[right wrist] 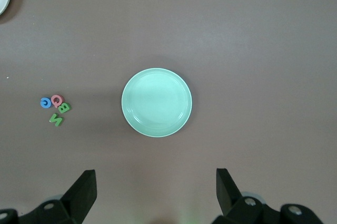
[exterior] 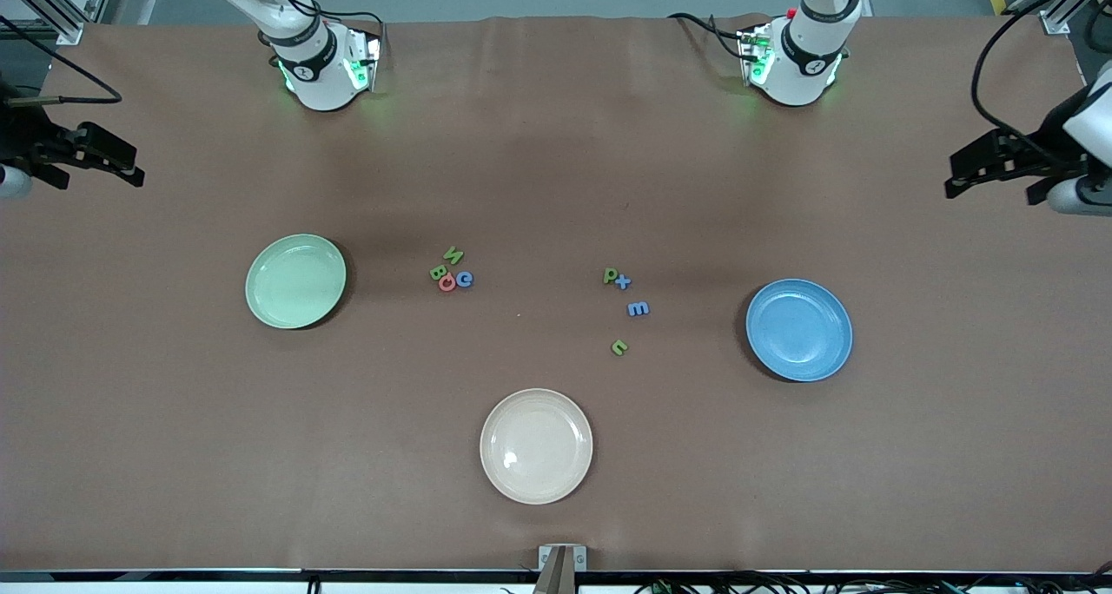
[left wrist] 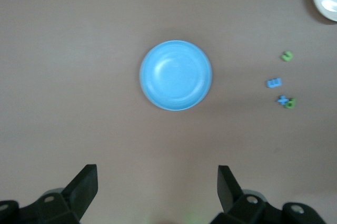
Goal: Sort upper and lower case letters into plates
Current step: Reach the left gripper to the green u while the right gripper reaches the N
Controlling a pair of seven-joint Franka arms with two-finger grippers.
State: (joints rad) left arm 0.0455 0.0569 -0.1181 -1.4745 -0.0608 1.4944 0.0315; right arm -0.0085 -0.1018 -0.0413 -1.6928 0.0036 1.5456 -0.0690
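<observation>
Letters lie in two loose groups mid-desk. Four sit clustered: a green N (exterior: pixel 453 254), a green B (exterior: pixel 438 272), a red ring-shaped letter (exterior: pixel 447 283) and a blue G (exterior: pixel 465 279). The others, toward the left arm's end, are a green p (exterior: pixel 611 275) touching a blue t (exterior: pixel 623 282), a blue m (exterior: pixel 638 309) and a green letter (exterior: pixel 618 347) too small to read.

On the front view's clock face, the pale green plate (exterior: pixel 295 281) lies at nine, the blue plate (exterior: pixel 798 329) at three, the cream-white plate (exterior: pixel 536 445) at six.

The right arm waits and the left is moving, both raised at the desk's ends. The left tool (left wrist: pixel 158 187) hangs over bare brown desk (exterior: pixel 556 160) beside the blue plate, fingers spread apart and empty; the right tool (right wrist: pixel 156 188) does likewise beside the green plate. Both tools are partly cut off at the frame edges.
</observation>
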